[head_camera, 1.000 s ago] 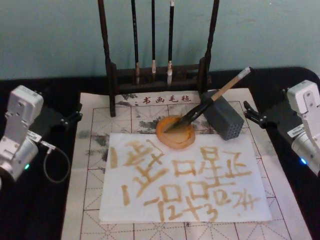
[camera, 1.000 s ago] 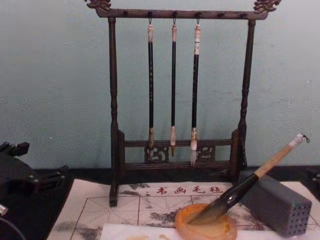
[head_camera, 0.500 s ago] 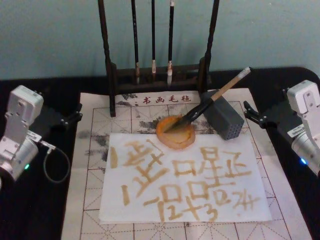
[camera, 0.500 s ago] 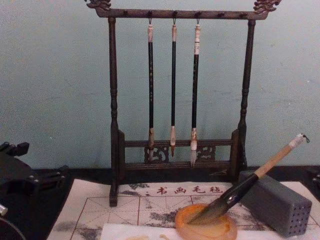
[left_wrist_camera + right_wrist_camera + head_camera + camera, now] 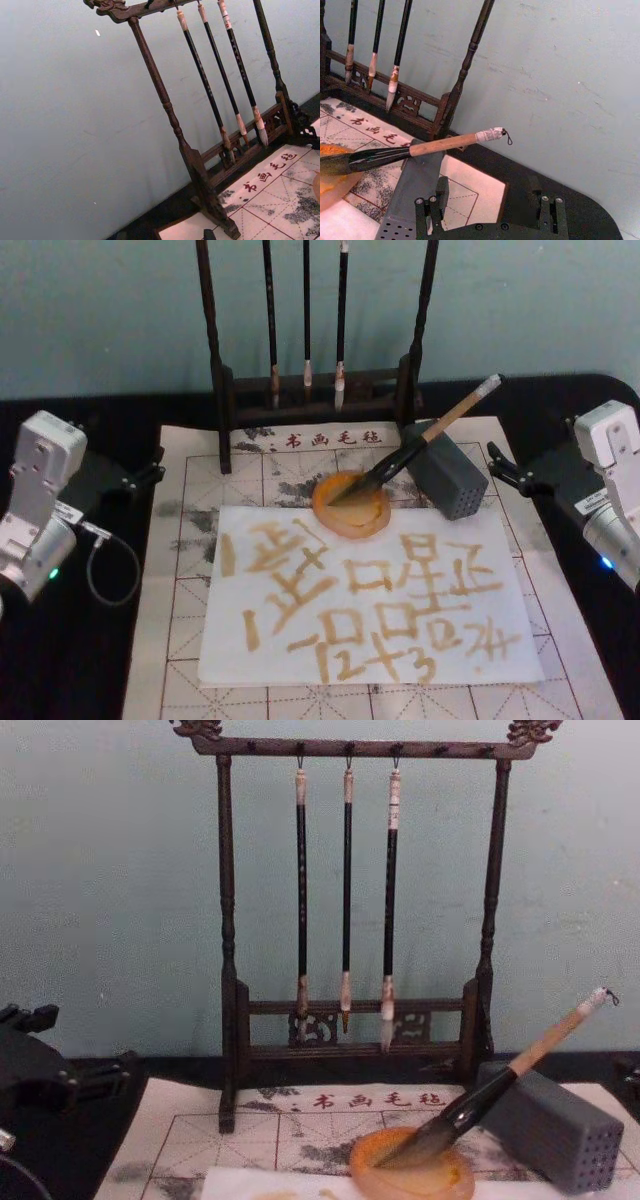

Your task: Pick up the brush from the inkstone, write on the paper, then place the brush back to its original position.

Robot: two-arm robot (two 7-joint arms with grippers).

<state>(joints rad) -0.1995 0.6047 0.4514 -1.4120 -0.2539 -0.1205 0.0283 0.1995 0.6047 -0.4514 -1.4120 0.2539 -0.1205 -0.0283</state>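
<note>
The brush (image 5: 420, 443) lies idle, its dark tip in the round orange inkstone (image 5: 350, 506) and its tan handle propped on a grey block (image 5: 447, 480); the taped end points up and to the back right (image 5: 490, 135). The white paper (image 5: 370, 590), covered in yellowish strokes, lies in front of the inkstone. My left gripper (image 5: 155, 466) rests open at the mat's left edge, far from the brush. My right gripper (image 5: 497, 468) is open beside the grey block, its fingers (image 5: 427, 205) just short of the handle, holding nothing.
A dark wooden rack (image 5: 350, 900) with three thin hanging brushes stands at the back of the beige grid mat (image 5: 190, 640). A wall rises close behind it. The black table (image 5: 70, 660) flanks the mat on both sides.
</note>
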